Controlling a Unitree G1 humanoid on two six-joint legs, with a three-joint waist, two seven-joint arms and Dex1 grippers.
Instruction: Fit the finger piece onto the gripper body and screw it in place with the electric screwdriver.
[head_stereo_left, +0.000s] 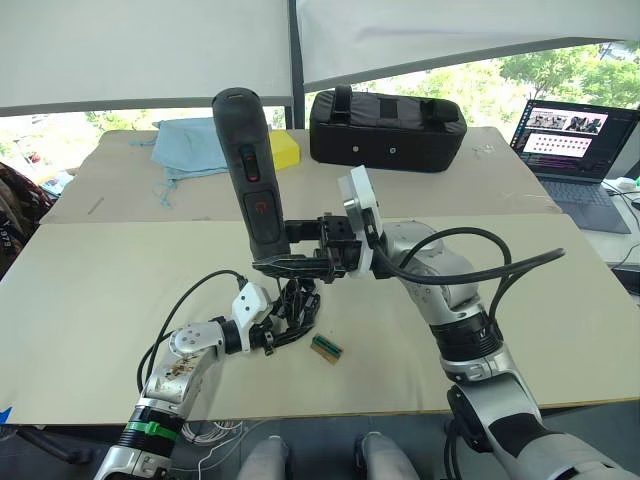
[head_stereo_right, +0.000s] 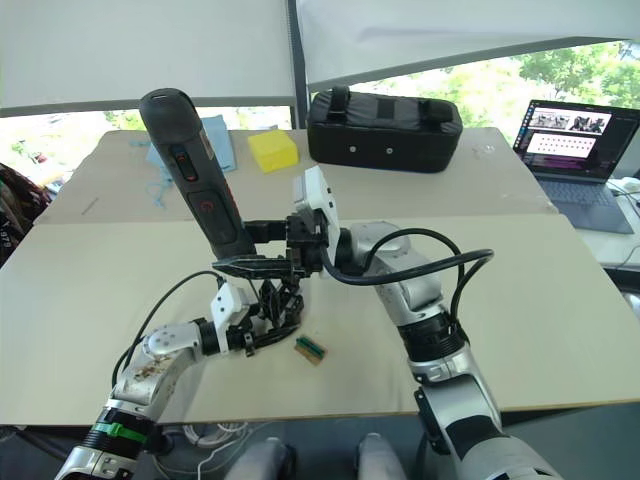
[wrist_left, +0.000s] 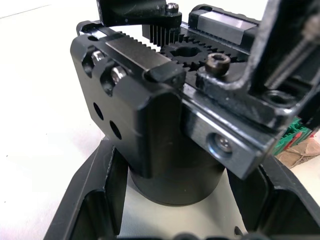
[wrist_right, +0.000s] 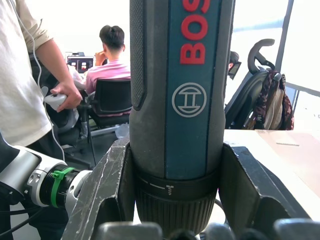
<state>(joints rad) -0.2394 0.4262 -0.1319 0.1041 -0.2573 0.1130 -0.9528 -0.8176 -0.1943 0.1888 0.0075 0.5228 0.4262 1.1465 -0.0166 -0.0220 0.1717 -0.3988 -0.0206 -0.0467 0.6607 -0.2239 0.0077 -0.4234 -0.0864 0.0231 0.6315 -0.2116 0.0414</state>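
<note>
Beige tabletop (head_stereo_left: 90, 330) under white blinds carries my work. Near its front edge, my left gripper (head_stereo_left: 290, 318) is closed around the round base of the gripper body (wrist_left: 165, 130), which stands on the table. Directly above it my right gripper (head_stereo_left: 290, 262) clamps the electric screwdriver (head_stereo_left: 250, 170), held nearly upright. Just beside the body lies a small green-and-brown block (head_stereo_left: 326, 348). Farther back sit a black zipped bag (head_stereo_left: 385, 128), a yellow block (head_stereo_right: 273, 150), a blue cloth (head_stereo_left: 185, 145) and an open laptop (head_stereo_left: 580, 150).

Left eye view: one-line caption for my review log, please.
Right gripper holds the electric screwdriver upright over the gripper body, which the left gripper clamps on the table.
</note>
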